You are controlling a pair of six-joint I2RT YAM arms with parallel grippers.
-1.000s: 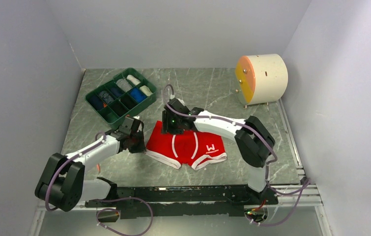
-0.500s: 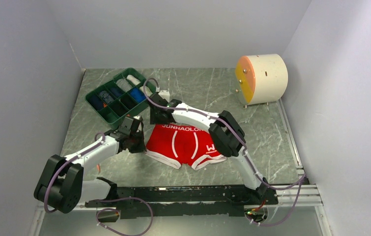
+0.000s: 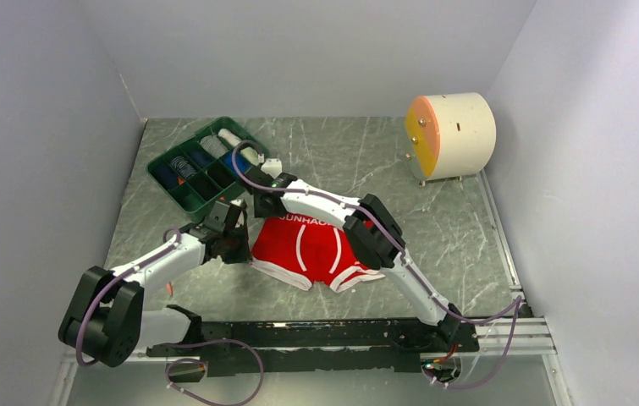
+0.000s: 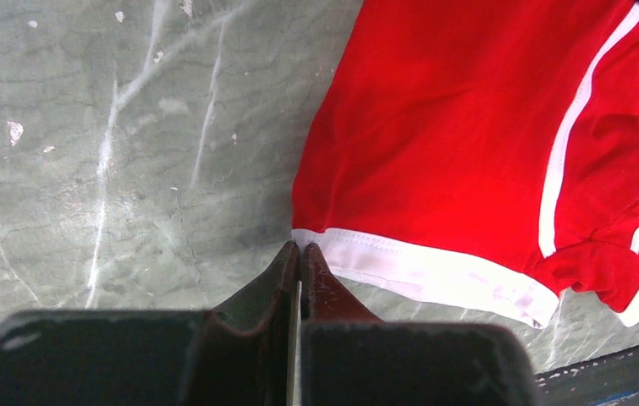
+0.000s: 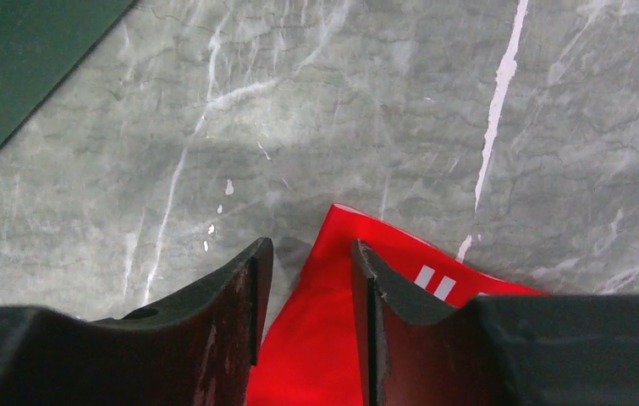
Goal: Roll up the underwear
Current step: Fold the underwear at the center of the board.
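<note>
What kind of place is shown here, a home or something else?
Probably a robot test cell: plain grey walls enclose a marble-patterned table, and the left arm and right arm are bolted to a black rail at its near edge.

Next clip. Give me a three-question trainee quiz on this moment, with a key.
1. True or false: the left hand is wide open.
2. The right hand straddles which part of the red briefs? A) a leg hem B) a waistband corner C) the crotch
3. Name the container at the far left of the table.
Key: 1 false; 2 B; 3 the green compartment tray.
</note>
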